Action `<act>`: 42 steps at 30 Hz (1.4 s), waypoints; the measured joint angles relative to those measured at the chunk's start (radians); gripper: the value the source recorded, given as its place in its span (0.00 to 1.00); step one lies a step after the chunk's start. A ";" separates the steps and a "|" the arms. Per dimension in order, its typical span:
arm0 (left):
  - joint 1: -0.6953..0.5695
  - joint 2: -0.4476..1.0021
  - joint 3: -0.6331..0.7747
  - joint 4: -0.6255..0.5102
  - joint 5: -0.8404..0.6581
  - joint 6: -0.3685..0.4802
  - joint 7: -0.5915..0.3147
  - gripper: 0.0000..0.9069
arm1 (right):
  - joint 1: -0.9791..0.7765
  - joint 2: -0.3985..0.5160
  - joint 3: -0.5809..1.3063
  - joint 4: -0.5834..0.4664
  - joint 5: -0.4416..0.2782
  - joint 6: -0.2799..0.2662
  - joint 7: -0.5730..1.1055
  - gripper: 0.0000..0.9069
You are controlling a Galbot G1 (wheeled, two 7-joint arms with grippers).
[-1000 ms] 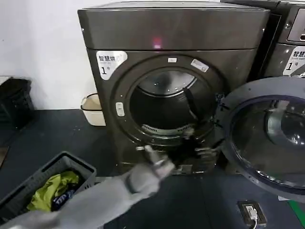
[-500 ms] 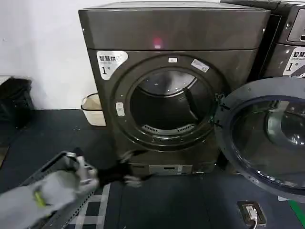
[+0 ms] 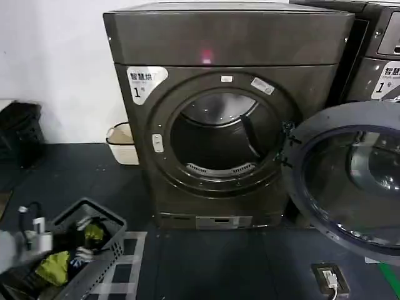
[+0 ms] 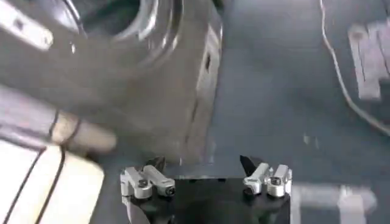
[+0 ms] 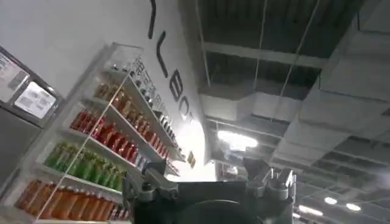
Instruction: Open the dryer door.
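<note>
The dryer [image 3: 231, 44] stands in the middle of the head view, dark bronze-grey with a pink light and a "1" sticker. Its dryer door [image 3: 350, 181] is swung wide open to the right, the dark inner face and glass turned toward me, and the drum opening [image 3: 219, 140] is bare. My left arm [image 3: 19, 247] sits low at the left edge, over the laundry basket. In the left wrist view my left gripper [image 4: 204, 163] is open and empty, with the dryer front [image 4: 122, 79] beyond it. My right gripper [image 5: 198, 170] is open, holds nothing and points up at a ceiling.
A grey laundry basket [image 3: 109, 250] with clothes lies on the floor at the front left. A white bin [image 3: 122, 144] stands left of the dryer. A second machine [image 3: 375, 56] stands at the back right. A small device [image 3: 330, 277] lies on the floor under the open door.
My left arm has drawn back from the dryer's lower front, down and to the left, to the basket. The door has stayed open in the same place.
</note>
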State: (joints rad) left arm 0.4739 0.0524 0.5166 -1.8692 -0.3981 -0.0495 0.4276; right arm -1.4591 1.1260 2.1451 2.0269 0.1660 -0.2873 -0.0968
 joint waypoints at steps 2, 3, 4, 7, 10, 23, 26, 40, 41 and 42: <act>0.001 0.013 -0.006 0.030 0.034 0.004 0.028 1.00 | 0.000 0.004 -0.005 0.001 0.000 0.001 -0.001 1.00; 0.001 0.017 -0.008 0.044 0.048 0.005 0.038 1.00 | 0.000 0.005 -0.008 0.001 0.000 0.001 -0.001 1.00; 0.002 0.021 -0.010 0.058 0.060 0.007 0.043 1.00 | -0.001 0.005 -0.008 0.000 -0.001 0.001 -0.002 1.00; 0.004 0.036 -0.010 0.090 0.084 0.019 0.058 1.00 | -0.006 0.001 -0.003 -0.002 -0.001 0.002 -0.005 1.00; 0.004 0.038 -0.015 0.116 0.103 0.024 0.065 1.00 | -0.012 -0.002 -0.001 -0.002 -0.001 0.003 -0.007 1.00; 0.005 0.056 -0.044 0.199 0.207 0.001 0.167 1.00 | -0.013 -0.002 -0.007 -0.009 -0.002 0.011 -0.012 1.00; 0.004 0.060 -0.046 0.205 0.224 -0.001 0.197 1.00 | -0.015 -0.001 -0.006 -0.009 -0.003 0.011 -0.013 1.00; 0.004 0.059 -0.050 0.232 0.280 -0.047 0.235 1.00 | -0.016 0.007 -0.007 -0.008 -0.006 0.014 -0.017 1.00; 0.004 0.058 -0.050 0.232 0.281 -0.048 0.238 1.00 | -0.016 0.007 -0.007 -0.008 -0.007 0.014 -0.017 1.00; 0.004 0.057 -0.050 0.232 0.283 -0.051 0.239 1.00 | -0.016 0.007 -0.007 -0.008 -0.007 0.014 -0.017 1.00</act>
State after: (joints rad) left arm 0.4777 0.1093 0.4670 -1.6372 -0.1155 -0.1009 0.6666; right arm -1.4751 1.1326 2.1386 2.0188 0.1592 -0.2737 -0.1143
